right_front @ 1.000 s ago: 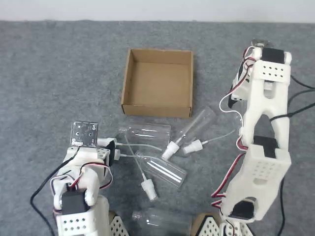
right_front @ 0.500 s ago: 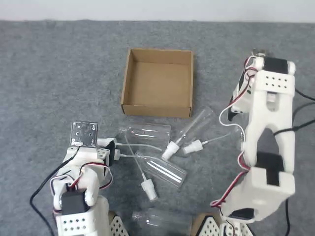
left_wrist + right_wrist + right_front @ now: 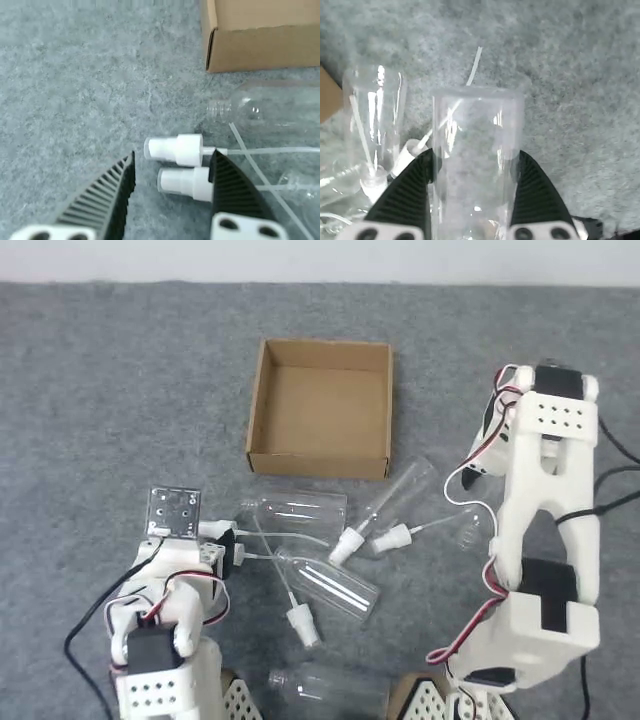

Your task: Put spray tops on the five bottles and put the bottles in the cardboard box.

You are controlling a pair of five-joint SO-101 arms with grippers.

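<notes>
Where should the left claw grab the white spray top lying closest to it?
Pinch the spray top across its chunky white cap, coming down from above. It lies on its side between the fingers of the open left gripper, and its thin tube looks too floppy to hold.

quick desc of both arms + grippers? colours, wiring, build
The left arm and right arm are white plastic with grids of small holes, black motors at the joints and loose red, white and black wires. The left gripper and right gripper have black ribbed fingers on white bases.
</notes>
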